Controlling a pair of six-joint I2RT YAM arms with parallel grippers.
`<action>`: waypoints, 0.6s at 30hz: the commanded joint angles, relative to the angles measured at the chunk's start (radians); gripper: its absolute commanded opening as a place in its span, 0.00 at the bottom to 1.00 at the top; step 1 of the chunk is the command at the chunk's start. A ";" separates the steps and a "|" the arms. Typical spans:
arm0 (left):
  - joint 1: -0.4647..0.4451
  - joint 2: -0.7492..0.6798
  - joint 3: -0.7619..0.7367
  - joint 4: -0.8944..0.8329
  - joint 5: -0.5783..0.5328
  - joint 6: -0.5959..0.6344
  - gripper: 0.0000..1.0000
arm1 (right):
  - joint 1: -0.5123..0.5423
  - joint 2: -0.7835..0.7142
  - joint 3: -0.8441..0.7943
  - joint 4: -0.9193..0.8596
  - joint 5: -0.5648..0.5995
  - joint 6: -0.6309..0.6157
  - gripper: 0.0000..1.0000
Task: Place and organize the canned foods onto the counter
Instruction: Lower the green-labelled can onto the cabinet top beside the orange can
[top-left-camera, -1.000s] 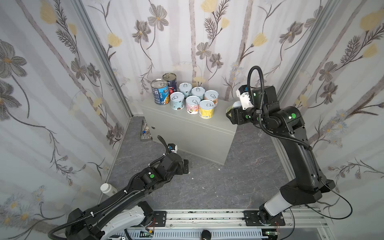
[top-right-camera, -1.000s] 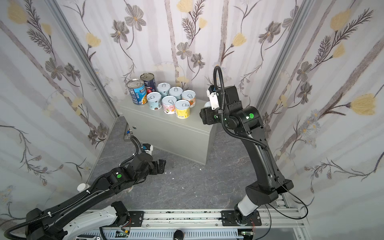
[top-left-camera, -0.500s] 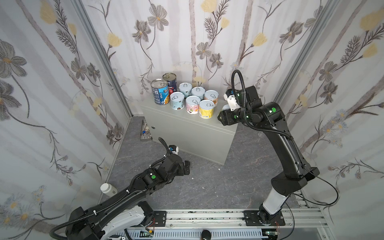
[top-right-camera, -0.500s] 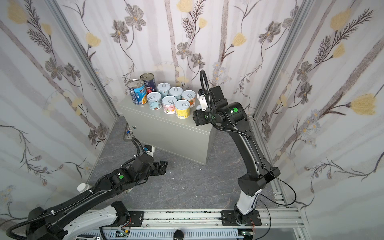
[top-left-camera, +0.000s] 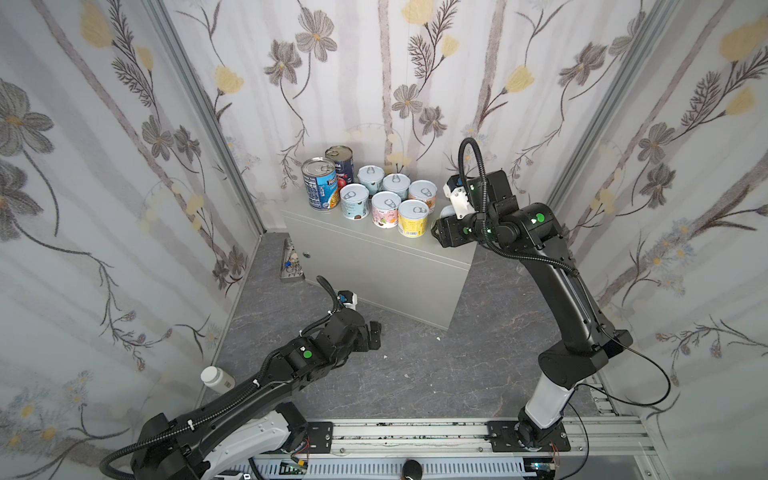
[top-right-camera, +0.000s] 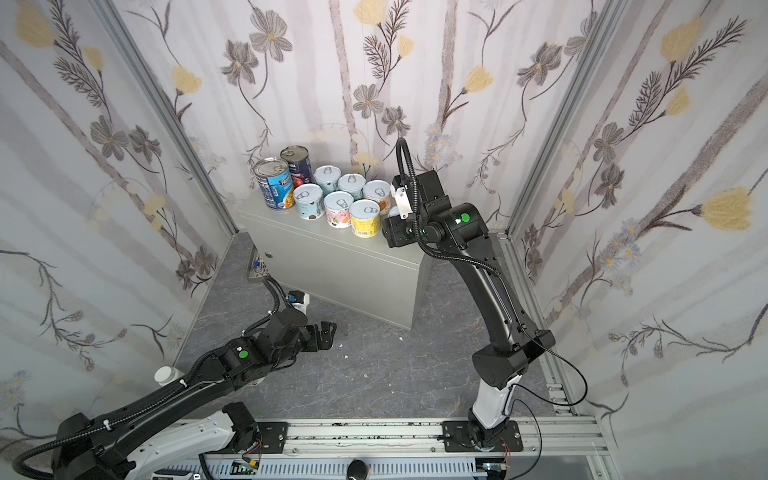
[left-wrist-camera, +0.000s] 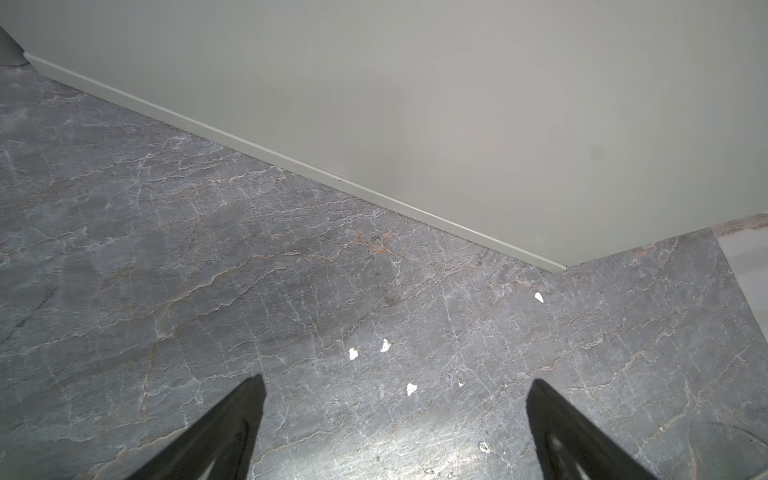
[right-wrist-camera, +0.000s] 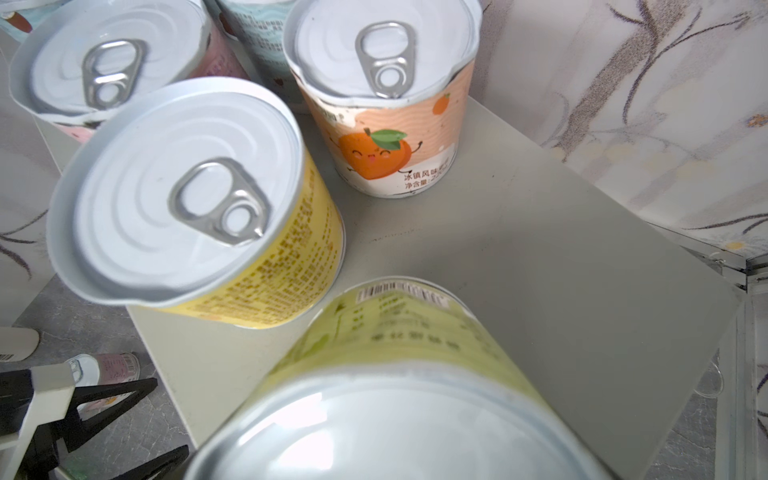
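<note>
So, our right gripper is up at the right end of the counter, clamped on a green can. We don't see its fingers in the right wrist view, but the can fills the spot right under that camera, tilted, with its barcode end pointing down at the bare top. We can't tell if it touches the top. It's just beside the yellow can, and the orange can stands behind that one, nearer the wall.

The other cans stand upright on the counter's left and middle, lids up. A blue can and a navy-red can are at the left end, then come six short ones, packed close in two rows of three.

Our left gripper hangs low over the floor just in front of the counter, fingers spread wide over bare marble and a few white crumbs. In the right wrist view, a pink can shows on the floor next to those fingers. A white bottle sits on the floor by the left wall, well apart from the counter.
</note>
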 joint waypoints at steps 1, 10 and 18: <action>0.001 -0.008 -0.006 0.027 -0.005 -0.013 1.00 | 0.001 0.014 0.001 -0.018 0.010 -0.015 0.68; 0.000 -0.004 -0.008 0.028 -0.007 -0.017 1.00 | 0.000 0.020 0.001 -0.016 0.023 -0.020 0.78; 0.000 -0.001 -0.007 0.030 -0.010 -0.016 1.00 | 0.000 0.023 0.001 -0.010 0.024 -0.025 0.82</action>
